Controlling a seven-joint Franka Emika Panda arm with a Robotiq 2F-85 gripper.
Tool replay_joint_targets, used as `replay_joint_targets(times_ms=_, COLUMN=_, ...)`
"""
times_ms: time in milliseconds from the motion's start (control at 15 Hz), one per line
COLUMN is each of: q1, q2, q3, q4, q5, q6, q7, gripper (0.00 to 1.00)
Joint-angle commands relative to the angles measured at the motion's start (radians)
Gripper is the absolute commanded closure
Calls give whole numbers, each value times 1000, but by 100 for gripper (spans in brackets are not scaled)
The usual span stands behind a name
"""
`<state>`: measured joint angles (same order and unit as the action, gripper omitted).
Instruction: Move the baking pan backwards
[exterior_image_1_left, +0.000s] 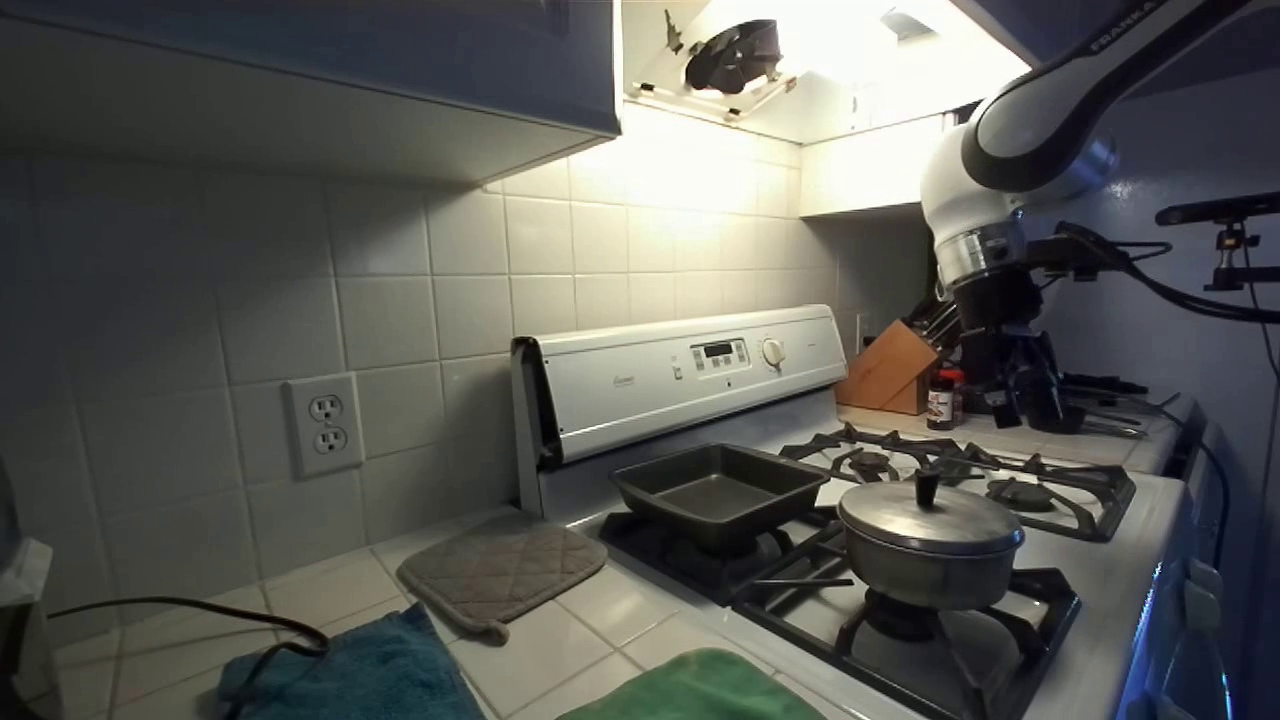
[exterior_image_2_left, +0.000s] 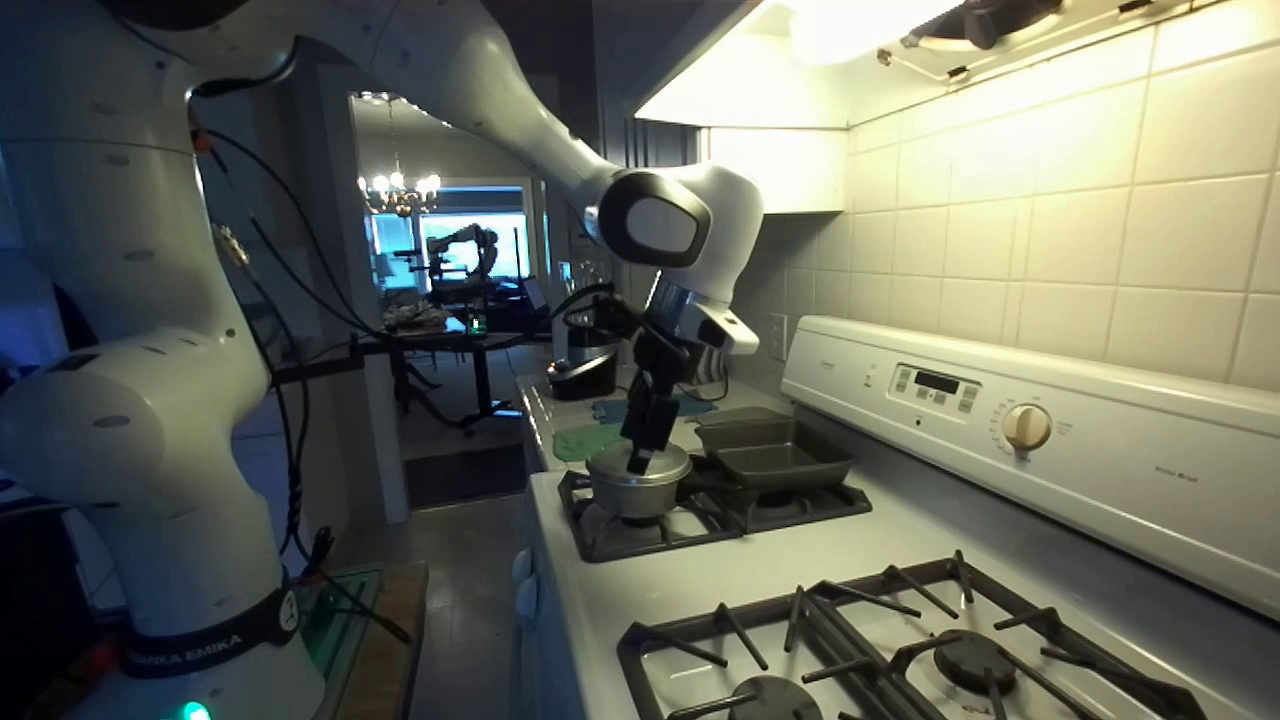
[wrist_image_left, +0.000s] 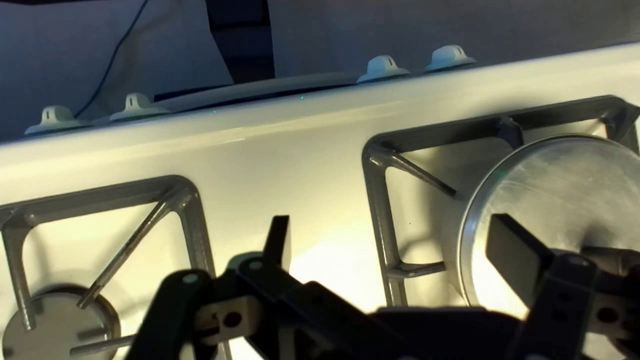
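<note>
The baking pan (exterior_image_1_left: 718, 492), a dark rectangular pan with a raised rim, rests level on the burner grate beside the stove's back panel. Both exterior views show it; in an exterior view the same baking pan (exterior_image_2_left: 775, 455) sits behind and to the right of the pot. My gripper (exterior_image_1_left: 1025, 412) hangs in the air, pointing down over the stove and apart from the pan. From the wrist, the gripper (wrist_image_left: 397, 245) is spread wide, with nothing held between its fingers. The pan is out of the wrist view.
A silver lidded pot (exterior_image_1_left: 930, 545) stands on the front grate next to the pan; its lid (wrist_image_left: 560, 195) lies under one finger in the wrist view. Behind the pan rises the control panel (exterior_image_1_left: 690, 370). A quilted mat (exterior_image_1_left: 505, 570) and green cloth (exterior_image_1_left: 695, 690) lie on the counter.
</note>
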<state>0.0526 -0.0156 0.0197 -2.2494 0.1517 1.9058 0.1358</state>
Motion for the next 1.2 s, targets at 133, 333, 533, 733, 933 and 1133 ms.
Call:
replay_joint_targets(times_ms=133, q1=-7, q2=-151, q3=-2, q4=-131, q5=44, q6=135, q7=-147, gripper=0)
replay_joint_targets(times_ms=333, q1=-2, q2=-191, q3=-7, q4=-161, q5=51, q6=173, q7=-219, gripper=0)
replay_joint_targets(times_ms=533, q1=3, q2=-224, q3=-9, q4=-187, q5=53, q6=211, q7=-271, gripper=0)
replay_joint_targets(times_ms=733, q1=9, q2=-248, q3=-8, q4=-205, q5=53, q6=250, q7=-306, gripper=0)
replay_joint_targets(times_ms=933, q1=16, q2=-259, q3=-9, q4=-213, q5=58, q6=287, q7=-323, gripper=0)
replay_joint_targets(times_ms=1133, q1=23, q2=-270, q3=-8, q4=-223, q5=62, q6=320, q7=-328, gripper=0)
